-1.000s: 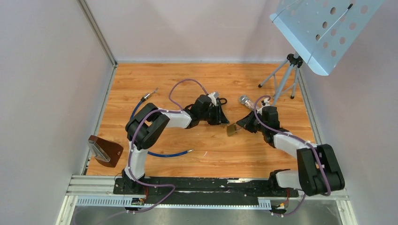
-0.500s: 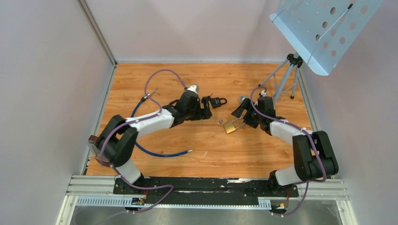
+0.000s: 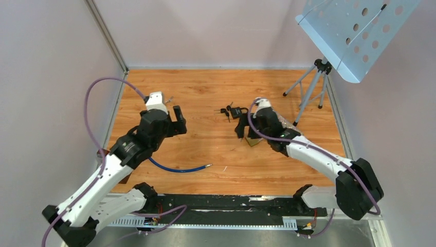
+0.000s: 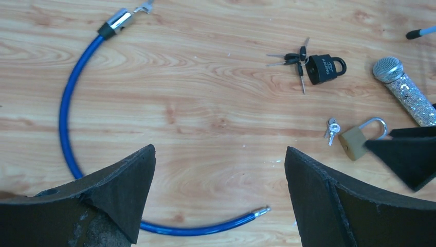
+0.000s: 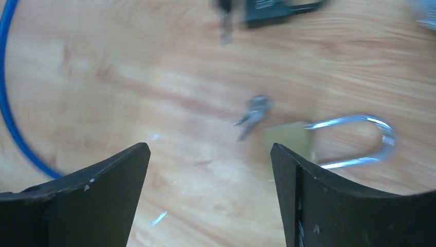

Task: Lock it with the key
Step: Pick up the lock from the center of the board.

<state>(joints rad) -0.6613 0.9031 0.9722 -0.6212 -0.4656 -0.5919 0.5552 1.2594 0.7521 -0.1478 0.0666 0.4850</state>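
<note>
A brass padlock (image 4: 353, 143) lies flat on the wooden table, its steel shackle (image 5: 360, 139) pointing right. A small silver key (image 5: 252, 116) lies by the end of the body; I cannot tell whether they touch. In the top view my right arm partly covers the brass padlock (image 3: 253, 142). My right gripper (image 5: 208, 150) hovers open just above it, holding nothing. Far off to the left, my left gripper (image 4: 218, 154) is wide open and empty. From above, the left gripper (image 3: 181, 121) and the right gripper (image 3: 240, 128) are well apart.
A black padlock (image 4: 325, 69) with a bunch of black keys (image 4: 293, 55) lies behind the brass one. A glittery microphone (image 4: 406, 90) lies to the right. A blue cable (image 4: 67, 103) curves over the left of the table. A music stand (image 3: 355, 31) on a tripod stands back right.
Both grippers have opened. The left arm has pulled far back to the left. The right gripper has let go of the brass padlock, which now lies on the table with the key beside it.
</note>
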